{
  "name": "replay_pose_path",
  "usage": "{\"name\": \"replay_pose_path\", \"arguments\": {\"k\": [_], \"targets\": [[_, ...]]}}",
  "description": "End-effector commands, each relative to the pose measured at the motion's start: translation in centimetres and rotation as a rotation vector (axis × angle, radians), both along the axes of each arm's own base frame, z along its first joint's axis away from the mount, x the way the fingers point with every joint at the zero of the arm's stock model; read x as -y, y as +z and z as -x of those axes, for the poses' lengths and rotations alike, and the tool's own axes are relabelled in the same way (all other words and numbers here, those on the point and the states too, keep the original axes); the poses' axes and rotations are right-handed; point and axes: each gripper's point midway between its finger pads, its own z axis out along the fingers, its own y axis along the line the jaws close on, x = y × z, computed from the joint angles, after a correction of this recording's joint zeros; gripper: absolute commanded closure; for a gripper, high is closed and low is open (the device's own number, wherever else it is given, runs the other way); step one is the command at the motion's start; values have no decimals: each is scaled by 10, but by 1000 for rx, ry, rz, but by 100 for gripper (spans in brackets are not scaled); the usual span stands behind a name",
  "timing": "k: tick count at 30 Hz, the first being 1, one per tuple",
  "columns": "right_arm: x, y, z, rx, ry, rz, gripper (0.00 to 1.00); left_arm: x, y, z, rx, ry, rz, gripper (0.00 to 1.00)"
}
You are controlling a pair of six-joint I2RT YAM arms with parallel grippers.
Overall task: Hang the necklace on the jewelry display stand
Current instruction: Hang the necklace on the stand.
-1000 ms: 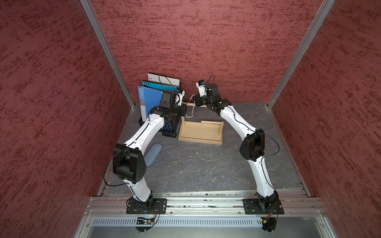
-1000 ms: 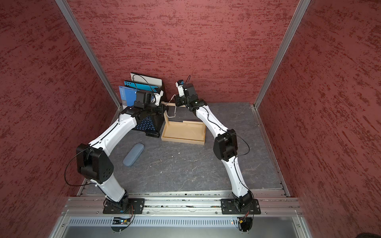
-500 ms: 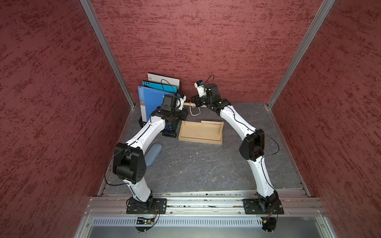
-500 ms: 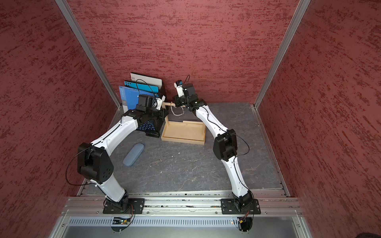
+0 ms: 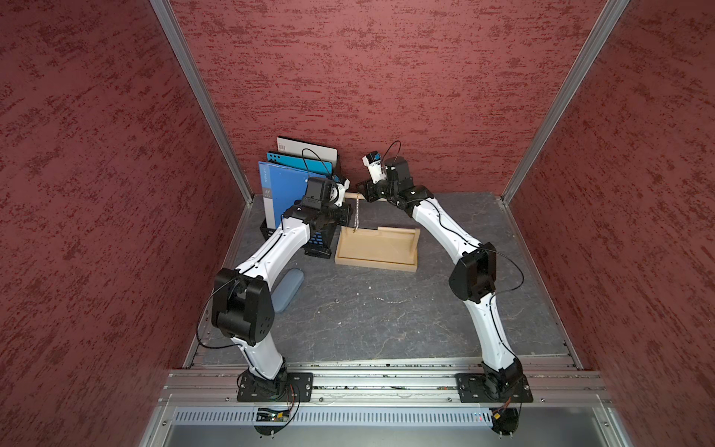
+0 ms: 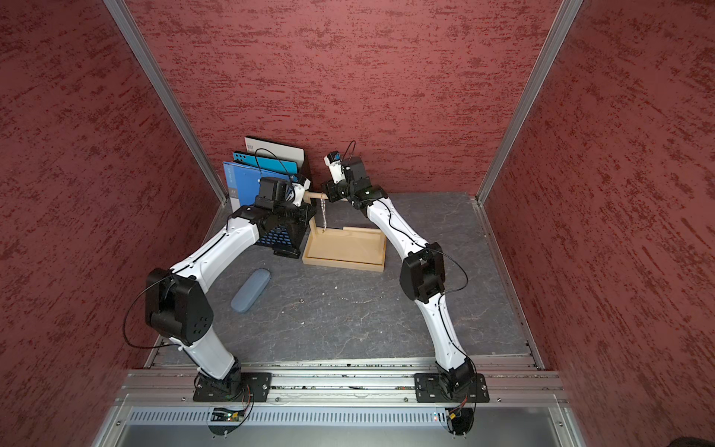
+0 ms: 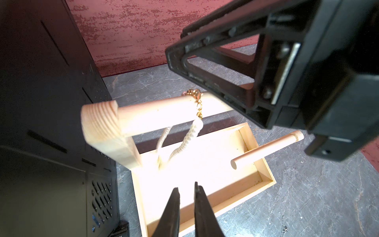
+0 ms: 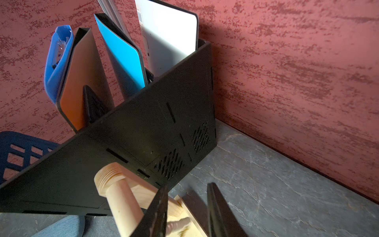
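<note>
We see three walls of rough red plaster flecked with darker red, meeting at two slanted aluminium corner profiles. The floor is a dark grey slab veined like slate and dotted with small pale crumbs. Along its near edge run aluminium rails and a slotted grille. In the far left corner a black perforated file rack holds blue folders and a white board. A blue-grey case lies on the floor. The light is even, the shadows soft.

One necklace, one stand, one rack
</note>
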Motion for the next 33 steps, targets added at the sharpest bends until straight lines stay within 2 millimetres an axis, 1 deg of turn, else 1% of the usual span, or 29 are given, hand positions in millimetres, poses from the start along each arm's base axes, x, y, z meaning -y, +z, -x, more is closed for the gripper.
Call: {"name": "replay_pose_path", "arguments": {"k": [1, 6, 9, 14, 17, 23, 28, 31, 33], "targets": [[-4, 26, 12, 29, 25, -15, 65, -5, 26, 1, 68, 2, 0, 83], [-5, 43, 19, 49, 23, -28, 64, -7, 33, 3, 82, 6, 4, 81], [-2, 53, 20, 58, 0, -37, 63, -7, 41, 5, 98, 5, 8, 79], [7, 66, 22, 65, -42, -44, 62, -11, 54, 15, 119, 6, 10, 77], [10, 75, 26, 59, -51, -56, 61, -14, 61, 23, 131, 9, 11, 75], [10, 92, 44, 51, -49, -57, 60, -24, 75, 47, 156, 16, 10, 72], [12, 102, 62, 35, -56, -45, 58, -32, 83, 71, 170, 15, -1, 70], [15, 104, 75, 14, -65, -42, 58, -40, 83, 88, 168, 22, -12, 70], [18, 103, 86, 0, -71, -39, 58, -44, 80, 102, 157, 22, -16, 69]]}}
